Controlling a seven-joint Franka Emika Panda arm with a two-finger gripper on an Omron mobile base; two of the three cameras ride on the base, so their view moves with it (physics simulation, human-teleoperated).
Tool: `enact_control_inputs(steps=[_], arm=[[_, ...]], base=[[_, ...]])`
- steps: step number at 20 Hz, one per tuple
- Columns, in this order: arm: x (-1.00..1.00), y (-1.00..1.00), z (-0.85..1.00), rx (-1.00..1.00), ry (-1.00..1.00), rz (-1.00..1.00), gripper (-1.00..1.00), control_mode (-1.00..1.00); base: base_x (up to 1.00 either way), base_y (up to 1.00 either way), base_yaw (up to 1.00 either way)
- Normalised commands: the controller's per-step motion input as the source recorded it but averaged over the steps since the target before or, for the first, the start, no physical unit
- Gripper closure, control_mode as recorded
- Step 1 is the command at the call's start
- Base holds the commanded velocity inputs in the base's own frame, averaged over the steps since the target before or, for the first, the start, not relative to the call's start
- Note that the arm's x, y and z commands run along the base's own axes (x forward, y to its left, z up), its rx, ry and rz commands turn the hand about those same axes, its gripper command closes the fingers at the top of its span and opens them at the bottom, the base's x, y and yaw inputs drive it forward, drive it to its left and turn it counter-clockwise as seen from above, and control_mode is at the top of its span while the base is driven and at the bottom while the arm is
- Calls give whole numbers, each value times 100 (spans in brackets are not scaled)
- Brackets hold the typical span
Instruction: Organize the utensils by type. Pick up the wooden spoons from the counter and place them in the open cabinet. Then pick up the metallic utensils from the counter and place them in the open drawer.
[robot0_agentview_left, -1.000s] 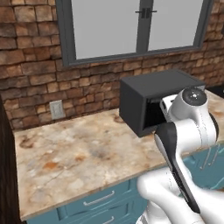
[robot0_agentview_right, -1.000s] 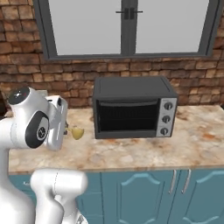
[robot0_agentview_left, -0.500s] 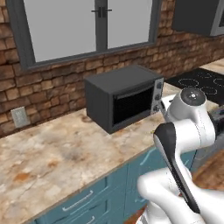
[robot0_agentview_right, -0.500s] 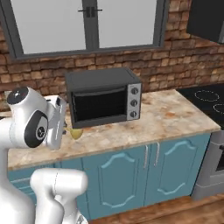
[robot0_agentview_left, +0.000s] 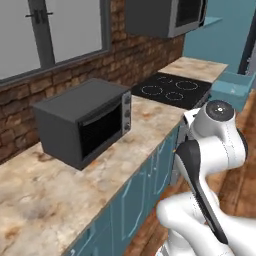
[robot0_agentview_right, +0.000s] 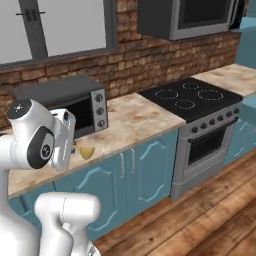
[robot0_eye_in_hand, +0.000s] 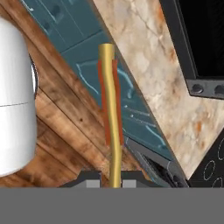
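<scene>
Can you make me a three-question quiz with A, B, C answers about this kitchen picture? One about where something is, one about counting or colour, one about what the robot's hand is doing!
1. Where is the stove?
A. right of the toaster oven
B. under the window
C. on the floor

2. What colour are the lower cabinet doors?
A. red
B. teal
C. white

3. What is the gripper doing?
A. hanging open
B. pushing a door
C. holding a wooden spoon

Answers:
1 A, it sits further right along the counter.
2 B, they are teal-blue.
3 C, the handle runs up from between the fingertips.

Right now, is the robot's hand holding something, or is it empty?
Holding. In the hand view a slim gold utensil rises from between the gripper fingertips; the right base view shows its gold bowl beside the hand.
</scene>
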Motion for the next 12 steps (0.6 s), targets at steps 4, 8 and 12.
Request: enact_control_inputs(steps=[4,8,12], arm=[[0,0,0,0,0,0,100,100],[0,0,0,0,0,0,100,100],[0,0,0,0,0,0,100,100]], base=[[41,-37,-49],[74,-31,-43],[88,-32,-35]])
